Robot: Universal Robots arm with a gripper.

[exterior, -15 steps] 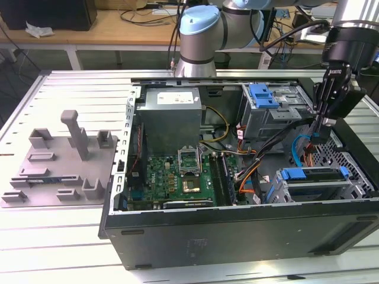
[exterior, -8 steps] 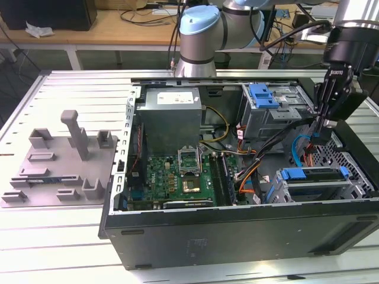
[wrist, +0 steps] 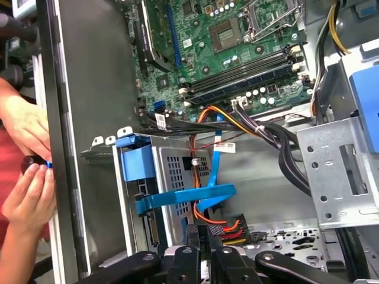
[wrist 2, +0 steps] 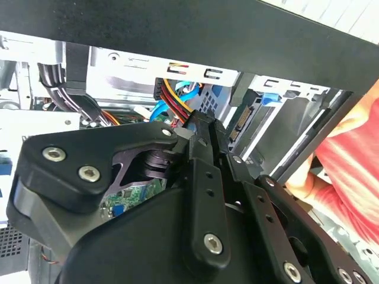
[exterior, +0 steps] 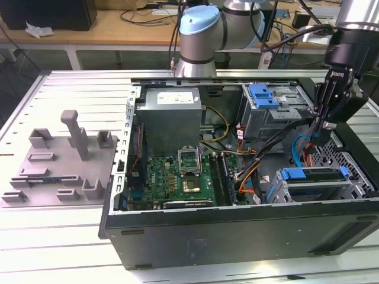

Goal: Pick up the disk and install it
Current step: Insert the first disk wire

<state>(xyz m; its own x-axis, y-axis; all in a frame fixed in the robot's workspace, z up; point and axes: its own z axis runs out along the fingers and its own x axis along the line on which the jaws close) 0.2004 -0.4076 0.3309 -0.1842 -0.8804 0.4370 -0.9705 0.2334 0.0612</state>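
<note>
Claw (exterior: 321, 131) is down inside the open PC case (exterior: 237, 228), at the end on the exterior view's right. It's drawn narrow, fingers (wrist: 194, 239) close together, nothing seen between them. The disk (exterior: 314, 188), in its blue rail, looks to sit in the bay at the case's near corner on that same side, just beside the claw and not in its grip. Can't tell if it's fully home.

Risks, my read:
- **Cable snag:** the blue flat cable (wrist: 189, 198) and red-yellow power leads (wrist: 228, 226) lie right at the fingertips in the first wrist view. Any sideways move could snag one and tug a plug loose.
- **Tight bay:** the walls sit close, so a tilt could knock the metal.
- **Pinch hazard (bigger worry):** a person's hands (wrist: 26, 198) are at the case's outer wall, near the arm (exterior: 201, 35). A swing that way could catch them.

Count:
- arm x1
- claw x1
- disk x1
- PC case x1
- blue flat cable x1
- hands x2
- grey fixture plate (exterior: 59, 165) x1, lying well apart from the claw on the exterior view's left
</note>
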